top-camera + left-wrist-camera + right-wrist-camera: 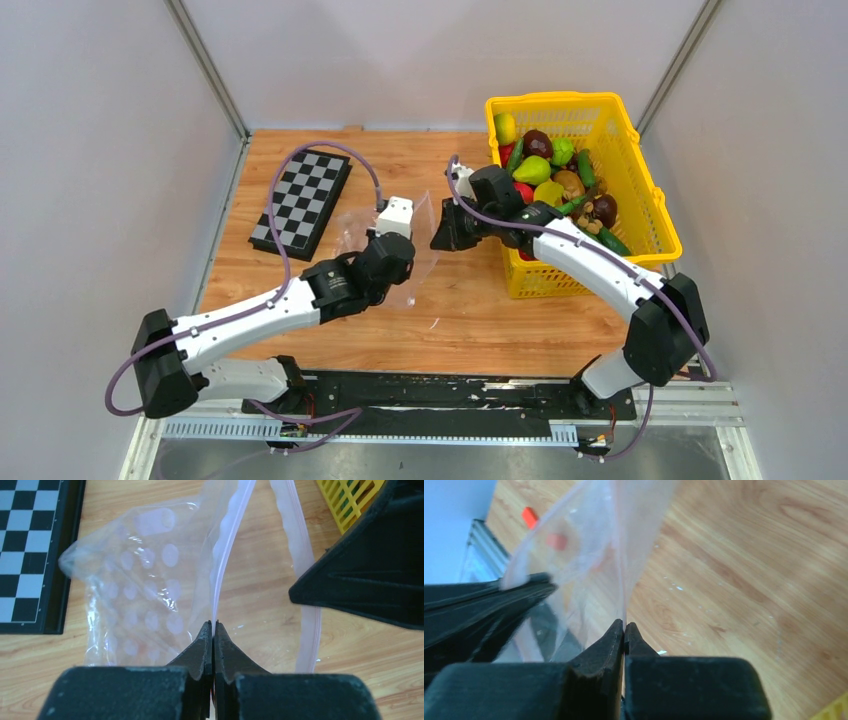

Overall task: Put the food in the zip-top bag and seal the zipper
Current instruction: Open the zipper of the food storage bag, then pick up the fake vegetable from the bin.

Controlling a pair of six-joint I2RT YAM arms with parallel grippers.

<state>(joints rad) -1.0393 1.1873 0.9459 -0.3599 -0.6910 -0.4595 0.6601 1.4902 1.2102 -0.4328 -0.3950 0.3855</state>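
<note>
The clear zip-top bag (415, 262) hangs between my two grippers above the wooden table. In the left wrist view my left gripper (214, 625) is shut on one pinkish zipper strip (227, 545) of the bag (145, 580). The other strip (300, 555) runs apart from it, so the mouth stands open. In the right wrist view my right gripper (624, 625) is shut on the bag's edge (621, 555). From above, the left gripper (398, 212) and right gripper (438, 235) are close together. The food (550, 170) lies piled in the yellow basket. No food shows inside the bag.
The yellow mesh basket (645, 190) stands at the back right, just right of my right gripper. A folded chessboard (300, 200) lies at the back left. Tiny orange-red blocks (529, 517) show through the bag in the right wrist view.
</note>
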